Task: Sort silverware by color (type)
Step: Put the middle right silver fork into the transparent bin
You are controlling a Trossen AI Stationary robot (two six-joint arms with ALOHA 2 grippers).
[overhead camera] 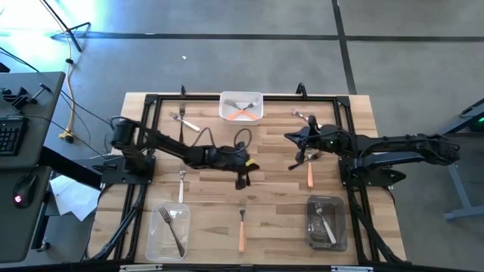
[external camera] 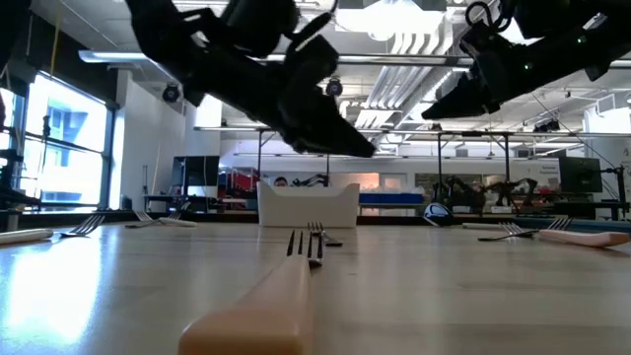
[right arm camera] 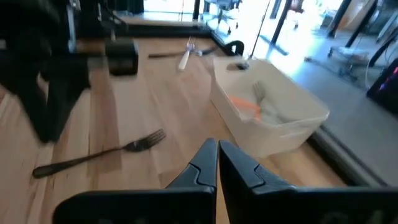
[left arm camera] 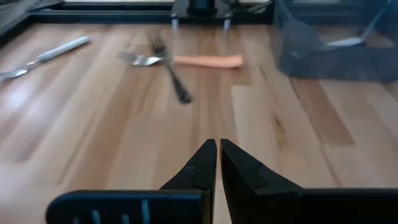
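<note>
I see a wooden tabletop [overhead camera: 272, 189] from above, with both arms reaching toward its middle. The left gripper [overhead camera: 242, 180] hangs over the centre, its fingers [left arm camera: 202, 165] pressed together and holding nothing. The right gripper [overhead camera: 293, 165] hovers to the right of centre, fingers [right arm camera: 202, 163] also pressed together and empty.

The forks are scattered. Orange-handled ones lie in the white tray [overhead camera: 241, 106] at the far edge. A clear tray [overhead camera: 168, 231] at the near left holds a metal fork, and a dark tray [overhead camera: 326, 222] at the near right holds another. Loose on the wood are an orange-handled fork [overhead camera: 242, 224] at near centre, a second orange-handled fork [overhead camera: 309, 174] crossed by a dark fork [overhead camera: 302, 159] under the right arm, and white-handled forks [overhead camera: 184, 121] at the left.
</note>
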